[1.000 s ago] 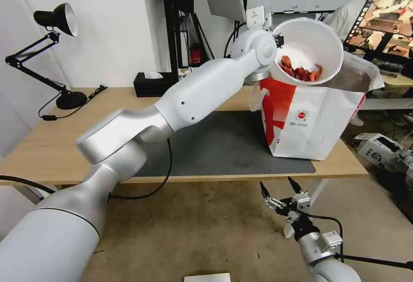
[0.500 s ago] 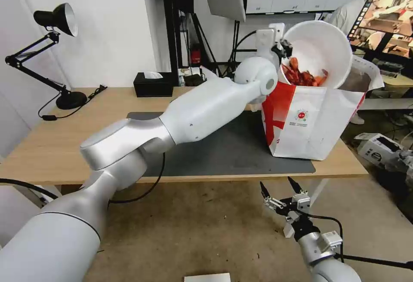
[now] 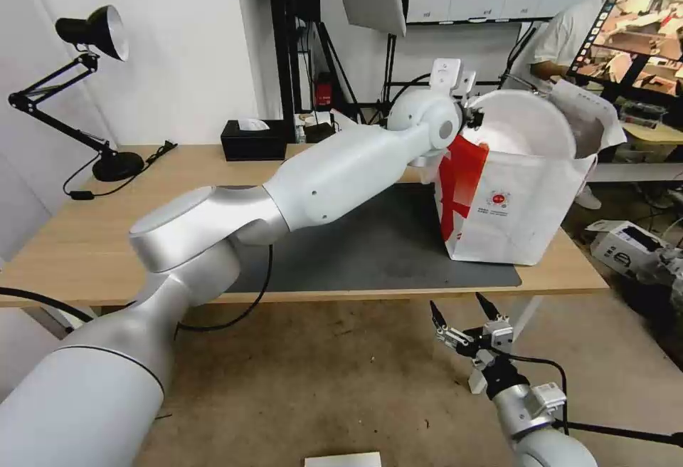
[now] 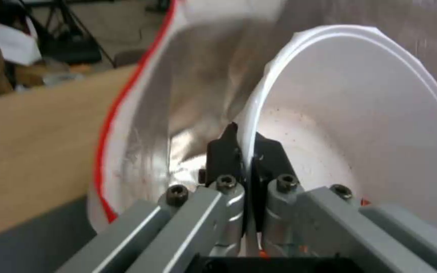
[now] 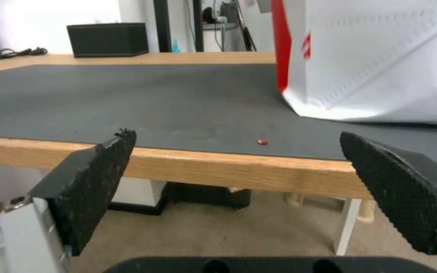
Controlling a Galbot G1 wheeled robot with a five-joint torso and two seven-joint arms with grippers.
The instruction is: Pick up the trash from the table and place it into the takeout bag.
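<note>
— Where's the bowl (image 3: pixel 523 122)?
— In the mouth of the takeout bag (image 3: pixel 512 203), tilted; my left hand (image 4: pixel 244 151) is clamped on its rim.
— And the right hand (image 3: pixel 462 317)?
— Fingers apart, in front of the desk (image 3: pixel 71 239) edge, clear of the bag.

the head camera looks forward and down over the table (image 3: pixel 85 239) from above the floor in front. the left wrist camera sits close behind its gripper (image 4: pixel 246 151), facing into the takeout bag (image 4: pixel 148 125). the right wrist camera peers level from in front of the table edge (image 5: pixel 203 167). all three share the bag (image 3: pixel 519 211) (image 5: pixel 380 68).
</note>
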